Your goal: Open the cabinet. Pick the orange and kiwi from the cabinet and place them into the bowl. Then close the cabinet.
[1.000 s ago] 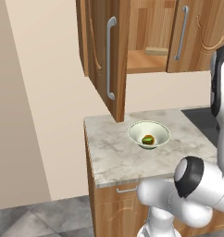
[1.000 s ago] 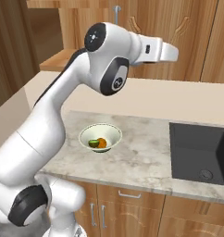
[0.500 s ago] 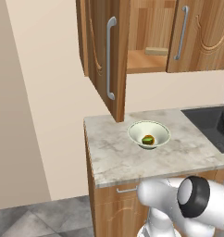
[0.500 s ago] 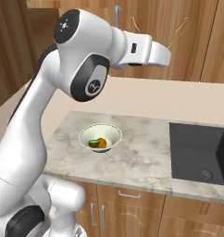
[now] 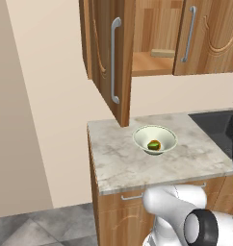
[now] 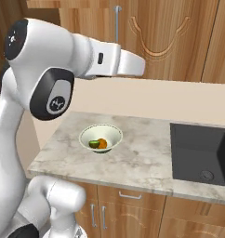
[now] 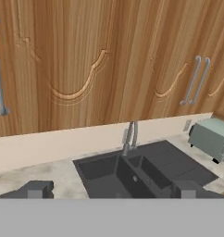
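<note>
The cabinet [image 5: 113,57] on the wall has its left door swung out toward the camera, edge-on in the left base view, with its long silver handle [image 5: 113,60] facing the room; the door beside it is shut. Inside, on the wooden shelf, lies a flat tan block [image 5: 162,53].

Below, the marble surface [image 5: 118,163] carries the bowl [image 5: 155,140], which stands just under the open door's lower corner. The orange [image 6: 102,143] and the kiwi [image 6: 94,143] both rest in the bottom of the bowl, touching each other (the kiwi to the left of the orange in the right base view).

The arm is raised high over the surface, its forearm stretched level toward the closed doors. In the hand view the gripper [image 7: 112,189] is open, its two dark fingertips [image 7: 36,189] wide apart with nothing between them, looking down over a dark sink [image 7: 137,173], a faucet [image 7: 130,137] and a toaster [image 7: 211,139] farther along.
</note>
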